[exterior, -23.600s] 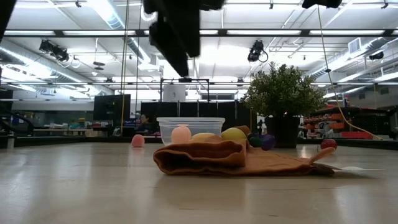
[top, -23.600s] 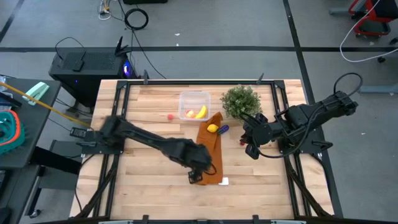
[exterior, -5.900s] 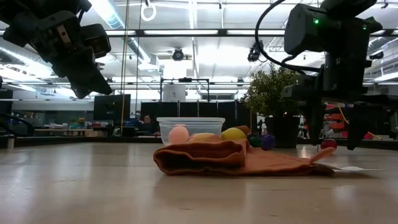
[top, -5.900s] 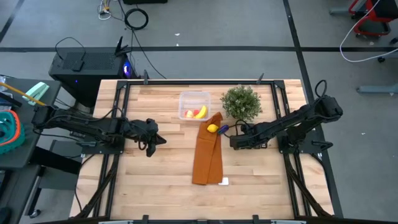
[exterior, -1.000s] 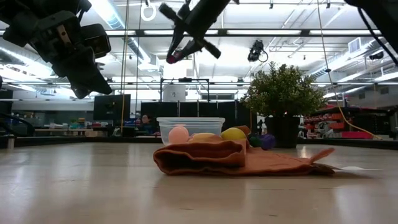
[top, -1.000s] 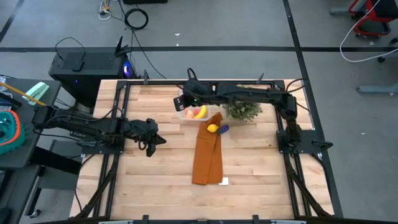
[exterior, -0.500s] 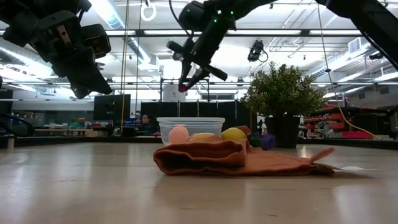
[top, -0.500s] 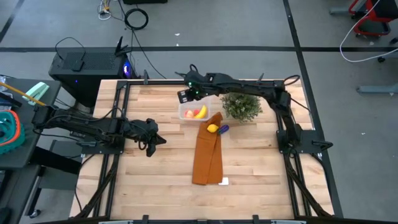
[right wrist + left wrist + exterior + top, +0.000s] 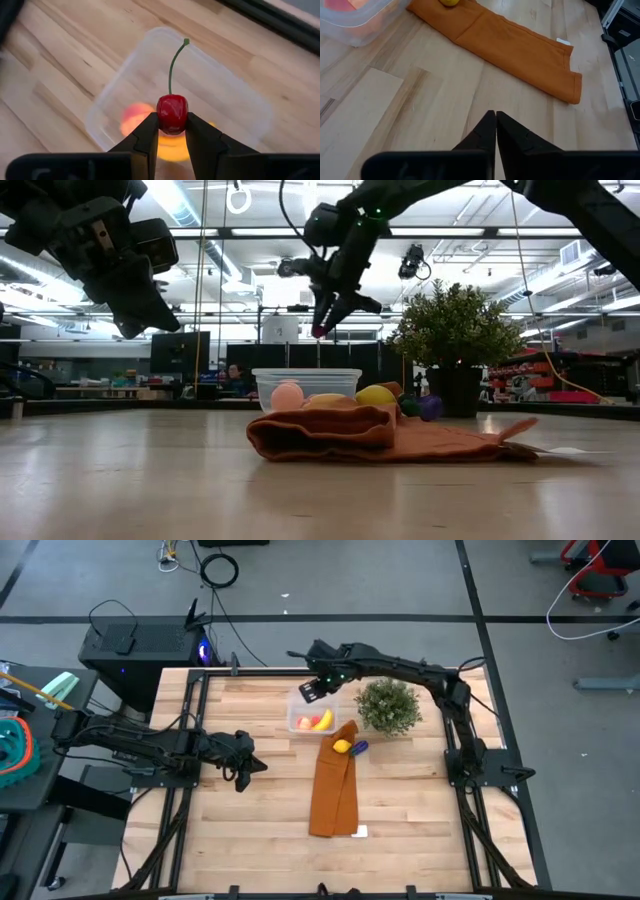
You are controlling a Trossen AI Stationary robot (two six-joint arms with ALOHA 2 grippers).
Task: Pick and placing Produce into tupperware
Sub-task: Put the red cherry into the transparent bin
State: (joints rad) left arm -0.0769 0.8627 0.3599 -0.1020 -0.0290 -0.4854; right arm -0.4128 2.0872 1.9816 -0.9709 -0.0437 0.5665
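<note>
My right gripper (image 9: pixel 172 122) hangs above the clear tupperware (image 9: pixel 152 34), shut on a red cherry (image 9: pixel 172 114) with a green stem. Down in the tupperware (image 9: pixel 332 700) lie a yellow banana (image 9: pixel 323 721) and a red-orange round fruit (image 9: pixel 304 723). A yellow lemon (image 9: pixel 342 746) and a dark purple piece (image 9: pixel 359 747) rest on the far end of the orange-brown cloth (image 9: pixel 335 790). Over bare wood at the table's left hangs my left gripper (image 9: pixel 248 767), shut on nothing, as its wrist view (image 9: pixel 495 117) shows. My right gripper pinches the cherry's round red body (image 9: pixel 172 120) between its two fingertips (image 9: pixel 147 132), one on each side. The fingers slant down from above. The cherry is lifted clear over the tupperware, its stem (image 9: pixel 175 62) pointing away from the fingers.
A green bushy potted plant (image 9: pixel 388 705) stands just right of the tupperware, under my right arm. The cloth runs from the tupperware toward the near edge, with a white tag (image 9: pixel 360 832) at its near end. Bare wood lies left and right of it.
My right gripper has carried the cherry a little toward the table's right edge and downward, and has tipped so its fingers point more steeply down over the tupperware. It has stayed shut on the cherry.
</note>
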